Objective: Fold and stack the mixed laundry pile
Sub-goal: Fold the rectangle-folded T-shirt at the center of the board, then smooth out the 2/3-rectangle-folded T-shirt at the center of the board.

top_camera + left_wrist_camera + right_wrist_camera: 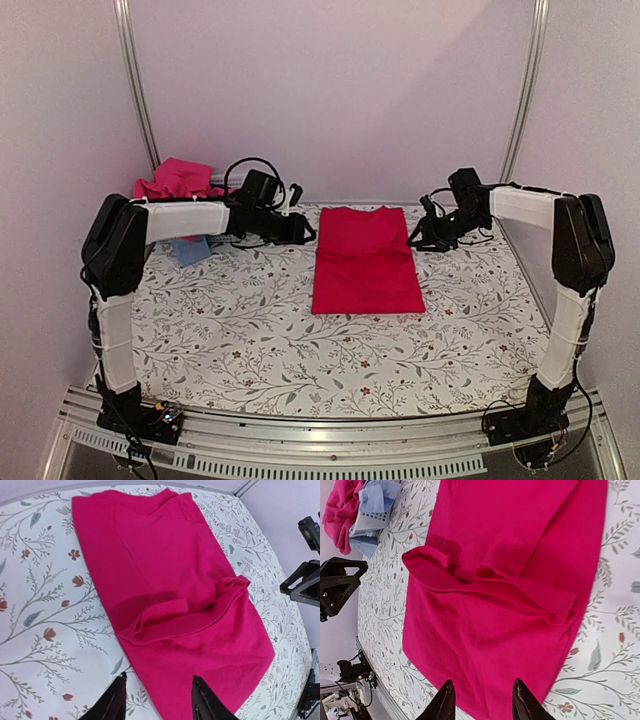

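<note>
Red garment (pixel 366 260) lies flat, folded to a long rectangle, with a loose tuck ridged across its middle. Left hand (pixel 159 705) and right hand (pixel 482 702) flank its far end, both partly open. Pink piece (pixel 175 180) and light blue cloth (pixel 190 248) are heaped well to its left. Open bench (pixel 250 330) lies on its near side.

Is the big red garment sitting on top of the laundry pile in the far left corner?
No, the red garment lies by itself in the middle of the table, apart from the laundry pile.
</note>
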Motion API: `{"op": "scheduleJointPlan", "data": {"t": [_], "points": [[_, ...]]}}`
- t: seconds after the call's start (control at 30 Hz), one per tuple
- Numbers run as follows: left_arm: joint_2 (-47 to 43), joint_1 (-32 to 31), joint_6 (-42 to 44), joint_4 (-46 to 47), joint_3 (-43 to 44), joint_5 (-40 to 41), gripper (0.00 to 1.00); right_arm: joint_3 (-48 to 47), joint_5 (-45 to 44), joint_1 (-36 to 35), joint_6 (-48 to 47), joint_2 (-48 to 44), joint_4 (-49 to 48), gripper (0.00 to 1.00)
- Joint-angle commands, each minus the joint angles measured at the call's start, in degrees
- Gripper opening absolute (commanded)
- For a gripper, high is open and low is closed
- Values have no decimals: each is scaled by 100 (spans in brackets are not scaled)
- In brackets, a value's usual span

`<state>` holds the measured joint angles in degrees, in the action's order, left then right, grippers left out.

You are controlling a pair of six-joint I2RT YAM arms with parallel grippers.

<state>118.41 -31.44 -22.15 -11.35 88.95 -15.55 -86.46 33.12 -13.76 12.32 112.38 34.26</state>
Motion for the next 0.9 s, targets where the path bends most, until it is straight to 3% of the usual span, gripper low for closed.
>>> {"op": "scheduleJointPlan", "data": {"t": [0.0,0.2,0.57,0.73,0.87], "points": [[289,-350,138,235,-27,-449,40,326,473,-484,-8,31,-309,38],[1147,-421,-27,148,861,-363,34,-135,305,-600,269,783,-560,35],[2547,-56,-308,-169,2892,-118,34,-2180,-222,-214,350,2388,-178,34],[2367,78,-295,-225,3143,109,41,-2528,-216,-90,290,2379,24,39],[1710,52,-149,-434,2602,112,42,-2058,-70,-88,114,1646,172,42]]}}
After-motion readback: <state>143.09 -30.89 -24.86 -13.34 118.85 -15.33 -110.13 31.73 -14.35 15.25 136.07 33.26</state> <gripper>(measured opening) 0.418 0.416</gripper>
